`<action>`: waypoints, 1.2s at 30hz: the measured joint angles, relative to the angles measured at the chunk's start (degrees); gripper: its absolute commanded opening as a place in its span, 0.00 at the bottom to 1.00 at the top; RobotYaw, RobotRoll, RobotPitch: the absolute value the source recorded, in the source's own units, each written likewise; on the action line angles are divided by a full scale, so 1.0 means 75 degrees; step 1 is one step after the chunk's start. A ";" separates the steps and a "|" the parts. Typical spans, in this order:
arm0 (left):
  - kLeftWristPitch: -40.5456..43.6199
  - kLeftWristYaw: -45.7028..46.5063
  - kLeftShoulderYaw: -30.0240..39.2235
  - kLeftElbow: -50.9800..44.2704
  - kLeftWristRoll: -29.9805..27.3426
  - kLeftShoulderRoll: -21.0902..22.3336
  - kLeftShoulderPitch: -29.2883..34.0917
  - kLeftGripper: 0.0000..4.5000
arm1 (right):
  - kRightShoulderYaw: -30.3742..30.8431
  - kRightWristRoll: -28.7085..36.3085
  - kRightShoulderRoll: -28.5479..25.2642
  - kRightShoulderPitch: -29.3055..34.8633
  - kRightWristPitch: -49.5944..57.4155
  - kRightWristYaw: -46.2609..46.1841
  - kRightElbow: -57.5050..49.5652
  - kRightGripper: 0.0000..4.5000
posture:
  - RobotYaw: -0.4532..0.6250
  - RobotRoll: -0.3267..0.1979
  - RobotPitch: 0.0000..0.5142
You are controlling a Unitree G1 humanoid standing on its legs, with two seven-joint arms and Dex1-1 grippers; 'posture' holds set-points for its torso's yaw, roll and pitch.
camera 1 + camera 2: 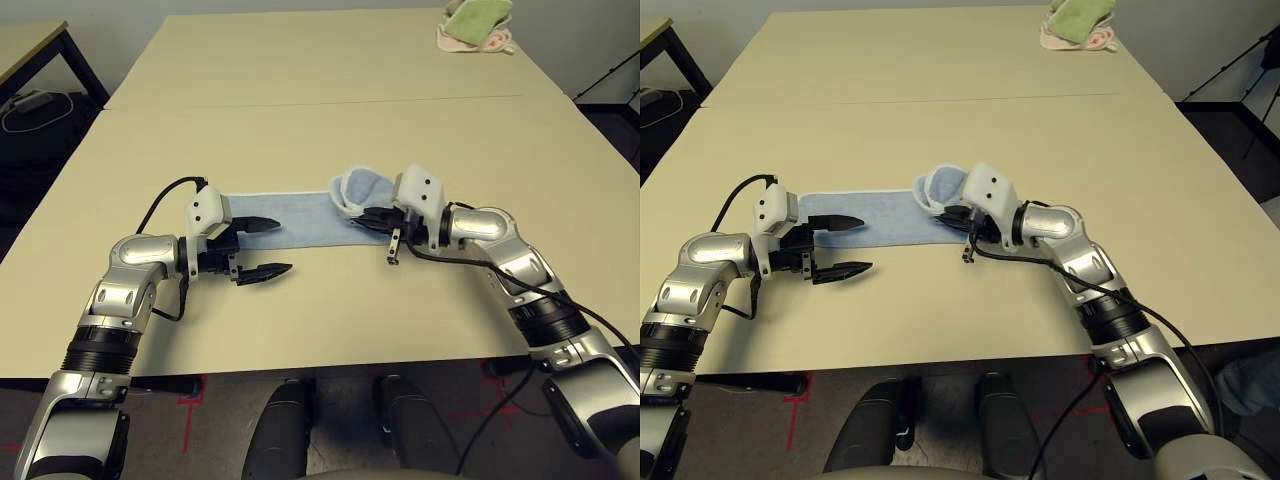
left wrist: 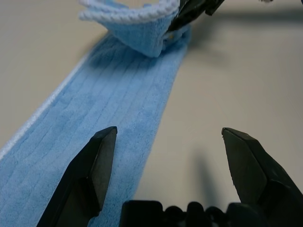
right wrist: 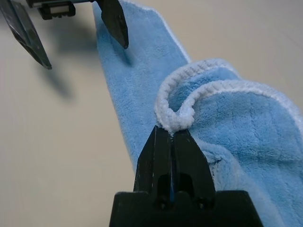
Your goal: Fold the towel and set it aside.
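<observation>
- Blue towel (image 1: 300, 222) was laid out as a strip on the table (image 1: 300, 310), its right end bunched up and curled over.
- Right gripper (image 3: 172, 132): jaws pressed together, white edging of the bunched end pinched at the tips.
- Left gripper (image 2: 169, 130): jaws spread, nothing held; one finger was positioned over the flat part, the other over bare tabletop beside it.

Beige table (image 1: 300, 130) over grey floor (image 1: 345, 440) with red tape marks (image 1: 190, 415).
</observation>
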 measured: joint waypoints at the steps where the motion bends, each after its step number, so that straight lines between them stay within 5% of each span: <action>1: 0.0000 0.0000 0.0000 0.0010 0.0000 0.0000 -0.0001 1.00 | 0.0011 -0.0055 0.0030 -0.0005 -0.0014 -0.0027 0.0062 0.01 | 0.47 0.62 0.21; 14: -0.0007 -0.0001 0.0023 0.0032 0.0000 0.0000 -0.0010 1.00 | 0.0161 -0.0347 -0.0251 0.0179 -0.0086 0.0321 0.0092 0.01 | 0.46 0.62 0.21; 19: -0.0007 -0.0001 0.0023 0.0061 0.0000 0.0000 -0.0046 1.00 | 0.0392 -0.0553 -0.0234 0.0176 -0.0079 0.0428 0.0091 0.33 | 0.47 0.62 0.20; 27: 0.0005 0.0002 0.0024 0.0060 0.0000 0.0000 -0.0058 1.00 | -0.0222 0.0140 0.0676 -0.0059 0.0830 -0.0087 0.0022 0.99 | 0.46 0.62 0.20; 36: 0.0063 0.0015 0.0026 0.0047 0.0000 0.0006 -0.0068 1.00 | -0.0782 0.0738 0.1048 -0.0304 0.1439 -0.0604 -0.0007 0.99 | 0.46 0.62 0.19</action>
